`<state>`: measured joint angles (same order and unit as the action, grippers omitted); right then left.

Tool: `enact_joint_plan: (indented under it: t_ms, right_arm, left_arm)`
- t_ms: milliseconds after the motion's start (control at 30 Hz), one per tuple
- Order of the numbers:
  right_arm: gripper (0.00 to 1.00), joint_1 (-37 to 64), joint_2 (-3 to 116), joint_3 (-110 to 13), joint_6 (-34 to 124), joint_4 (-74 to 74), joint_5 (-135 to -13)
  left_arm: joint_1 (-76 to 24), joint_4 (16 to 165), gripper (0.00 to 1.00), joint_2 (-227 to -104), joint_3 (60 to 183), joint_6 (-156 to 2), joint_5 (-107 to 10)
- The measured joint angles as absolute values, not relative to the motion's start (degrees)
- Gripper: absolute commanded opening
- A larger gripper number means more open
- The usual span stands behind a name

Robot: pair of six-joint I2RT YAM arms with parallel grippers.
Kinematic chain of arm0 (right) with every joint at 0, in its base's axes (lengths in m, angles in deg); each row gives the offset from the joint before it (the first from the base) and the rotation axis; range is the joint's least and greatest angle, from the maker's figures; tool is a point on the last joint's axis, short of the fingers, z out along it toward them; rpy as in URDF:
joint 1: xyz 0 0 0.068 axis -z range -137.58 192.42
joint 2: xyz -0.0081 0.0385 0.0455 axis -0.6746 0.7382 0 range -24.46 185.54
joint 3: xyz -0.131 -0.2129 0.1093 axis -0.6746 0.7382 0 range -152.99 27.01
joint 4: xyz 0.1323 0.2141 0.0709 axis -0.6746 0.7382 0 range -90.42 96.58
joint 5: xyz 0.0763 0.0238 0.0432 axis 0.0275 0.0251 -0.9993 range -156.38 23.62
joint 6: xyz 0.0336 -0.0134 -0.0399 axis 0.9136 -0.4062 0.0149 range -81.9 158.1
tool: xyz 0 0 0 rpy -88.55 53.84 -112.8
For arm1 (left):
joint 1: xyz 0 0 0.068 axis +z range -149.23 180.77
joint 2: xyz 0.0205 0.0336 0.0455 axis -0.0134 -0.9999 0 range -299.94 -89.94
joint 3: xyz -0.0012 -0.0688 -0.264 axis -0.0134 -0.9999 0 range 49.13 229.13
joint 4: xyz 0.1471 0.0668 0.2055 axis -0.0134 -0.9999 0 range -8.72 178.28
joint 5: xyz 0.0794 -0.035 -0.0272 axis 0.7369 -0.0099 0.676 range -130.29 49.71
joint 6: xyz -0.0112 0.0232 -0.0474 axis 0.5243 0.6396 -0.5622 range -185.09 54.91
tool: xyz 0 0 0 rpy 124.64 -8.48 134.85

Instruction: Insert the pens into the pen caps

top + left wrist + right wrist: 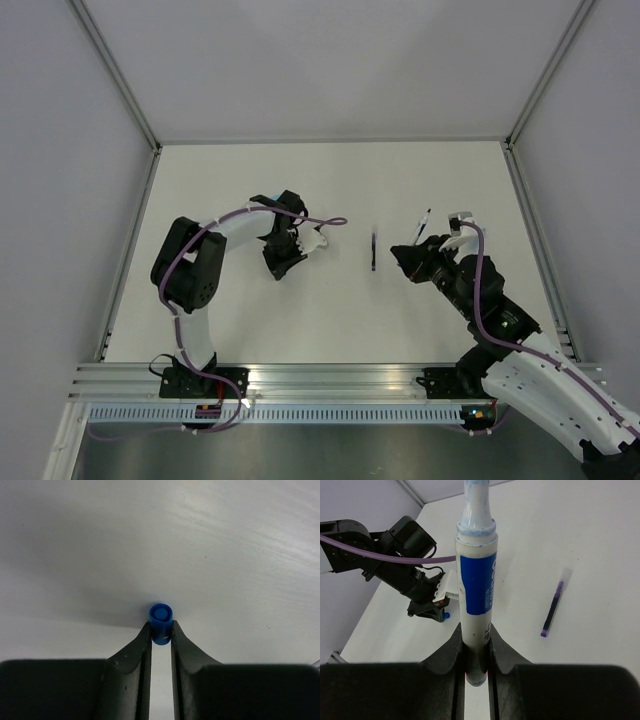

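My left gripper (161, 631) is shut on a dark blue pen cap (161, 621), gripped at the fingertips close to the white table. In the top view it (277, 266) sits left of centre. The right wrist view also shows it (427, 611) with the cap (446, 615). My right gripper (476, 652) is shut on a whitish pen with a blue label (476, 585), which juts out past the fingertips. In the top view the right gripper (412, 253) holds that pen (423, 226) at the right. A purple pen (374, 250) lies loose on the table between the grippers and shows in the right wrist view (552, 609).
The white table (330, 180) is walled at the back and on both sides by grey panels with metal rails (120, 95). A purple cable (325, 221) loops off the left wrist. An aluminium rail (330, 378) runs along the near edge.
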<state>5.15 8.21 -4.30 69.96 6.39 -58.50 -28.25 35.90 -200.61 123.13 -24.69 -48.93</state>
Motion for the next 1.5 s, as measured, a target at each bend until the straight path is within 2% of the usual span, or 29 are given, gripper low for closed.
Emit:
enact_joint_plan:
  t_ms: [333, 567, 633, 767, 833, 1167, 1300, 1500]
  right_arm:
    - [0.02, 5.1, 12.4, -4.3, 70.0, 5.5, -58.6]
    - [0.02, 5.1, 13.9, -4.2, 70.0, 2.8, -60.8]
    - [0.02, 5.1, 14.6, -4.2, 70.0, 1.5, -62.2]
    - [0.02, 5.1, 16.7, -4.2, 70.0, -0.9, -65.3]
    - [0.02, 5.1, 17.5, -4.2, 70.0, -1.5, -67.1]
    - [0.02, 3.9, 21.0, -2.4, 69.5, -13.1, -84.7]
    - [0.02, 1.7, 21.5, -2.0, 68.9, -15.9, -89.0]
    - [0.01, -3.9, 23.1, -2.0, 65.8, -17.9, -91.9]
  left_arm:
    - [-28.7, 42.3, 0.02, -197.8, 121.8, -30.3, -57.5]
    - [-28.7, 47.9, 0.02, -191.1, 121.2, -36.3, -70.5]
    - [-28.7, 53.7, 0.02, -185.7, 119.2, -39.8, -74.9]
    - [-28.7, 77.7, 0.02, -169.1, 109.4, -55.1, -86.2]
    - [-28.8, 86.8, 0.02, -165.5, 106.8, -61.1, -88.8]
    - [-28.9, 136.2, 0.02, -161.7, 90.3, -94.4, -96.1]
    - [-28.9, 146.5, 0.02, -161.4, 88.1, -102.2, -96.6]
    - [-28.9, 150.8, 0.02, -157.8, 86.7, -109.2, -91.8]
